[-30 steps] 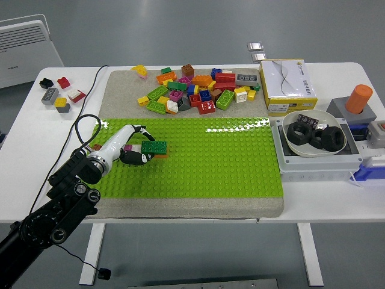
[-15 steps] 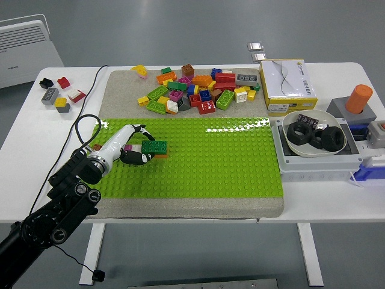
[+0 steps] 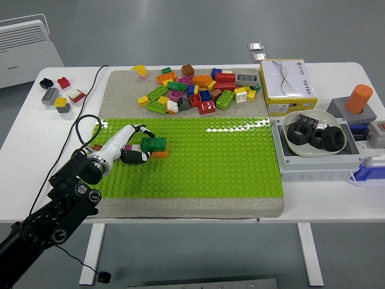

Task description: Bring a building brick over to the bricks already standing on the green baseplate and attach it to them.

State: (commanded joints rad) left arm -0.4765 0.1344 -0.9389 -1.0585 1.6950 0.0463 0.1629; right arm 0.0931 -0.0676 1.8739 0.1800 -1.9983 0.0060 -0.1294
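The left hand [image 3: 133, 150] reaches over the left part of the green baseplate [image 3: 204, 162], its fingers curled around a green brick [image 3: 154, 143]. That brick sits on an orange brick [image 3: 160, 153] on the baseplate; whether they are fully pressed together is hard to tell from here. A loose brick pile [image 3: 195, 89] lies beyond the baseplate's far edge.

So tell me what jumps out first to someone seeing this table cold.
The bright green baseplate fills the table's middle. At its left end the left robot hand grips a dark green brick sitting on an orange brick. Behind it lies a colourful heap of loose bricks.
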